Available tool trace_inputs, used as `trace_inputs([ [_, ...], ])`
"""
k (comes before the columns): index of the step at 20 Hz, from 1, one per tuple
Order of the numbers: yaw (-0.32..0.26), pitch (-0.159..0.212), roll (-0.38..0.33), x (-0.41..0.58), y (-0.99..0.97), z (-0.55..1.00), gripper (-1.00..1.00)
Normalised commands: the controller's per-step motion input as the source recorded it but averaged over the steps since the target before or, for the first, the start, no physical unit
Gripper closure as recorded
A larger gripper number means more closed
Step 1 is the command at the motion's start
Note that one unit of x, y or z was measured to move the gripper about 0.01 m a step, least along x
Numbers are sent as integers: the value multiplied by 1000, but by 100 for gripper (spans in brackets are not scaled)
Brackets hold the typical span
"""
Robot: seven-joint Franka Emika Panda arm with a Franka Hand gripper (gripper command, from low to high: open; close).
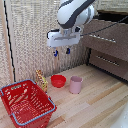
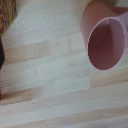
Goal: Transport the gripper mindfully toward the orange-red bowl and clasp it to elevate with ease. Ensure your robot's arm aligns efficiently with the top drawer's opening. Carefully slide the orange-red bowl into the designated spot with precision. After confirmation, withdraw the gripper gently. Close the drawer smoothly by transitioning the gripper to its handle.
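- One pale, light-wood plank counter (image 1: 95,102) carries everything; its boards run lengthwise with faint grain and seams, and the wrist view shows the same blond planks close up.
- Behind it stands a wall of light woven, reed-like matting (image 1: 30,40), ribbed in fine vertical lines.
- At the exterior view's right sits a dark grey-brown wooden cabinet; its wide top drawer (image 1: 107,37) is pulled out, and a slim silver bar handle (image 1: 104,38) crosses the flat front. A lower drawer front beneath carries a similar bar.
- The thick glossy white robot arm (image 1: 75,12) reaches in from the top of the exterior view — its white boxy hand (image 1: 62,51) hangs well above the counter, the two short blue-tipped fingers (image 1: 56,52) spread apart and holding nothing.
- The small round glossy orange-red bowl (image 1: 58,80) rests on the counter below the hand, upright, near the matting wall.
- Just beside the bowl, toward the exterior view's right, stands a pale pink cup (image 1: 76,84), upright; in the wrist view its open mouth (image 2: 107,47) faces the camera.
- A big red slotted plastic basket with a blue rim (image 1: 26,102) sits at the exterior view's lower left.
- Between basket and bowl stands a small yellow-and-orange patterned object (image 1: 41,80) — too blurred to identify.
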Motion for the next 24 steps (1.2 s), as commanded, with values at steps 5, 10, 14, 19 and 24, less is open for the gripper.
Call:
trace_inputs([
  [5,-45,1,48,354,-314,-41,-100],
  [10,-20,0,69,413,-403,-38,-100],
  [14,-13,3,42,304,-386,-100,-100],
  [19,-11,11,25,295,-345,-334,-100],
  [24,-29,33,7,257,-229,-379,-100],
])
